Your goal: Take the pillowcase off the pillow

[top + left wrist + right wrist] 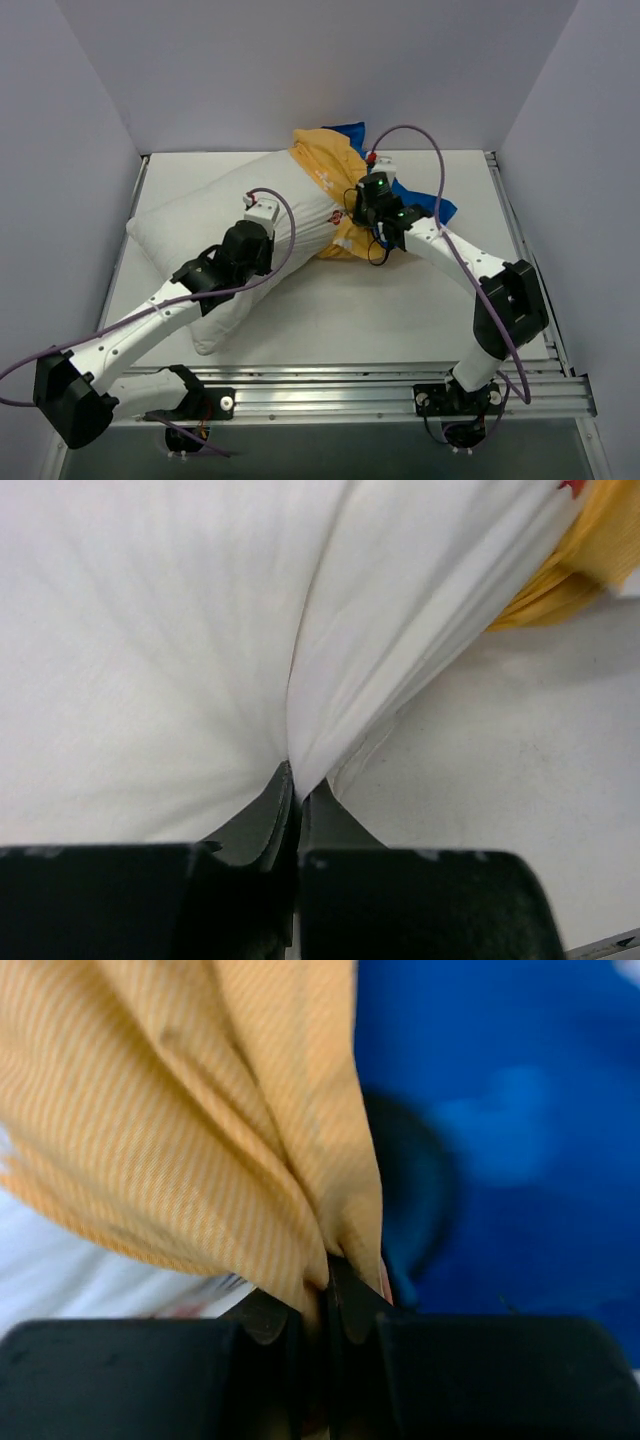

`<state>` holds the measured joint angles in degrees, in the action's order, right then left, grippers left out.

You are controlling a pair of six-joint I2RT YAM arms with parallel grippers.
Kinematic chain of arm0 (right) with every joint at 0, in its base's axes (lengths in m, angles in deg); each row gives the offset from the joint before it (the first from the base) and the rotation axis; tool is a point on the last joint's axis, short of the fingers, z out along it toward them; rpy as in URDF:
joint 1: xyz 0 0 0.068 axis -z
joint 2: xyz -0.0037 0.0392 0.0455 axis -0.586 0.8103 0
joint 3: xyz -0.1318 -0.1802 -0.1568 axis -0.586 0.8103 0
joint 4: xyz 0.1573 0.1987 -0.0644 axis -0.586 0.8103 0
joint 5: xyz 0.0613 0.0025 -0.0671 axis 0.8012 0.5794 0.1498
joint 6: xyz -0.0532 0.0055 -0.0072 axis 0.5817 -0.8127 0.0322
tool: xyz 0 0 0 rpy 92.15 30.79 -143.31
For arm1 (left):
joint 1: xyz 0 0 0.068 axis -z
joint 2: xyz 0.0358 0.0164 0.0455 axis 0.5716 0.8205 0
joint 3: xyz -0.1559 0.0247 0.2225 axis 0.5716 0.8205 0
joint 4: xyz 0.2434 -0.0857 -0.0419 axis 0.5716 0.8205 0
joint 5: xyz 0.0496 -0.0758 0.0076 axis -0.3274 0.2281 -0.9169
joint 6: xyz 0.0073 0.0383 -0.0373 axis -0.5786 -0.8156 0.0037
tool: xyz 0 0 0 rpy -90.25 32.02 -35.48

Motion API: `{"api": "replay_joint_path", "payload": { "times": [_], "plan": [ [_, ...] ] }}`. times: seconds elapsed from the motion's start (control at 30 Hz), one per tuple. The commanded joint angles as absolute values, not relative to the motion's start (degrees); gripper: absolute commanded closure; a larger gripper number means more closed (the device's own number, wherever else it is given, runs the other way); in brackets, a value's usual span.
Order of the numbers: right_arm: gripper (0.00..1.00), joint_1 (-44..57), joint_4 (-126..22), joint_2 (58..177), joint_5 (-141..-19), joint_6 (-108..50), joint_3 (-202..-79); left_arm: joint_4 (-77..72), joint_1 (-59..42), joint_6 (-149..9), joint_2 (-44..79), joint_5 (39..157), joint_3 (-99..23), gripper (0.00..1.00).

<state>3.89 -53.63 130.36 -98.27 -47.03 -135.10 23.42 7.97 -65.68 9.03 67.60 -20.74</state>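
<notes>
The white pillow (215, 225) lies across the left and middle of the table, almost all of it bare. The pillowcase (325, 160), orange-yellow with blue behind, is bunched over the pillow's far right end. My left gripper (262, 215) is shut on a pinch of the pillow's white fabric (300, 680); the gripper (297, 785) shows in the left wrist view. My right gripper (370, 200) is shut on a fold of the pillowcase's orange-yellow cloth (200, 1130); the gripper (325, 1280) shows in the right wrist view, with blue cloth (500, 1110) behind.
White walls enclose the table (400, 310) at the back and both sides. A metal rail (380, 385) runs along the near edge by the arm bases. Purple cables (430, 150) loop above both arms.
</notes>
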Motion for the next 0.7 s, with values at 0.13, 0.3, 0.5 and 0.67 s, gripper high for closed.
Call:
{"api": "replay_joint_path", "payload": {
  "times": [0.13, 0.3, 0.5, 0.67],
  "plan": [
    [1.0, 27.24, -43.78, 130.12, -110.02, -51.44, -141.78, 41.89, -3.55, -64.53, -3.92, 63.37, -26.07, 0.98],
    [1.0, 38.48, -43.61, 130.47, -105.64, -52.51, -146.97, 46.3, -8.14, -65.85, -8.4, 62.23, -27.39, 0.98],
    [1.0, 41.76, -42.29, 131.08, -102.64, -51.1, -152.67, 48.23, -10.34, -66.56, -10.08, 58.8, -29.15, 0.98],
    [1.0, 42.47, -42.11, 132.93, -98.26, -48.91, -159.09, 47.8, -11.13, -66.12, -8.5, 57.57, -30.38, 0.98]
  ]
}}
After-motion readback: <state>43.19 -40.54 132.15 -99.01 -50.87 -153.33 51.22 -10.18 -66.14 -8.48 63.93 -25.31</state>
